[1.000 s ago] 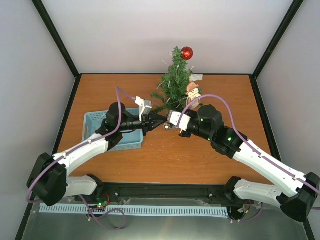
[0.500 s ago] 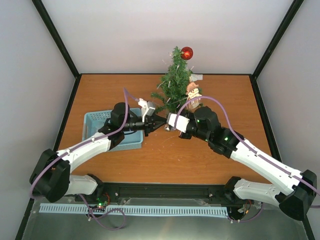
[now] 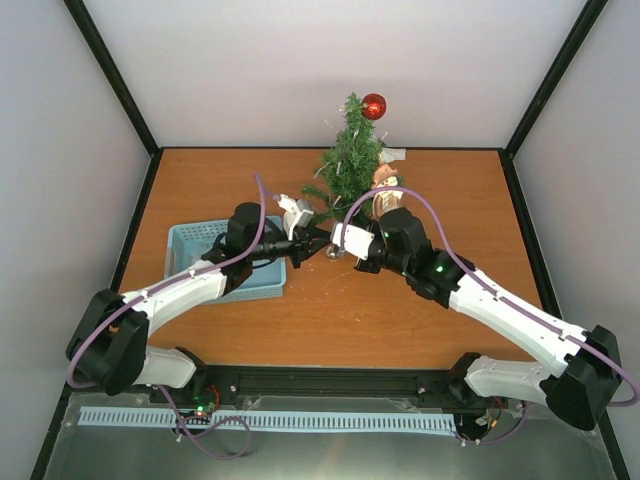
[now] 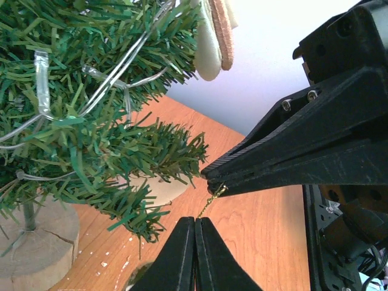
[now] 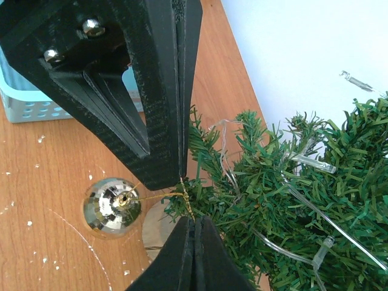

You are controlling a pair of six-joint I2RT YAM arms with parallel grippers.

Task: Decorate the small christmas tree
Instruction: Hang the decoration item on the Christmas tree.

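Observation:
The small christmas tree (image 3: 350, 165) stands at the back centre of the table, strung with clear lights. Just in front of its lower branches my left gripper (image 3: 318, 245) and right gripper (image 3: 336, 244) meet tip to tip. Both are shut on the thin gold string (image 5: 163, 195) of a silver mirror ball (image 5: 112, 206), which hangs just below. In the left wrist view the string (image 4: 212, 199) runs from my left gripper (image 4: 195, 219) up to the right gripper's fingertips (image 4: 209, 176). In the right wrist view my right gripper (image 5: 193, 219) touches the needles (image 5: 303, 200).
A red ball (image 3: 373, 105) hangs at the tree's top and a gingerbread figure (image 3: 385, 180) on its right side. A light blue basket (image 3: 190, 250) sits left of the tree, under the left arm. The tree's round wooden base (image 4: 36, 254) rests on the table.
Both grippers have moved a little back toward the tree's lower branches, still shut on the string between them. The silver ball has gone along with them.

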